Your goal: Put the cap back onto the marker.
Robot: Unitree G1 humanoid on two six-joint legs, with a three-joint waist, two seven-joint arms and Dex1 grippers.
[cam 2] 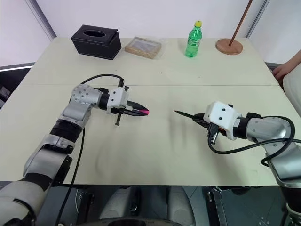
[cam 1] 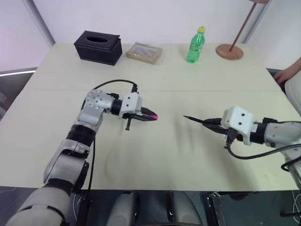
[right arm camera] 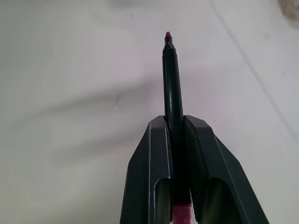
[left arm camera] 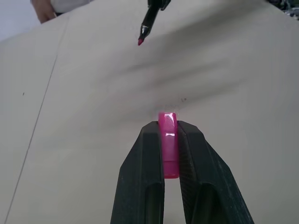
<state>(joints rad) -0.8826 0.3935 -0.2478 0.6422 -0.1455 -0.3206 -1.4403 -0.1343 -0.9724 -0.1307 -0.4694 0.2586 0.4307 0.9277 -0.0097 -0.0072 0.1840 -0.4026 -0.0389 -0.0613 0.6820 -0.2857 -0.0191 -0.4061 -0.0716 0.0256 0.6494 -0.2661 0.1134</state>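
Observation:
My left gripper [cam 1: 149, 116] is shut on the bright pink cap [left arm camera: 168, 140], which pokes out past the black fingertips [left arm camera: 187, 140] and points rightward over the table. My right gripper [cam 1: 209, 124] is shut on the slim black marker [right arm camera: 172, 88]. Its bare pink tip [left arm camera: 140, 41] points left, toward the cap. The marker [cam 1: 194, 120] and the cap [cam 1: 152, 116] face each other above the table's middle, a short gap apart. Both are held off the tabletop.
Along the far edge of the beige table [cam 1: 164, 150] stand a black tissue box [cam 1: 98, 46], a flat tan packet [cam 1: 144, 52], a green bottle [cam 1: 196, 45] and a round wooden stand base [cam 1: 229, 51]. A person's hand [cam 1: 284, 74] rests at the right edge.

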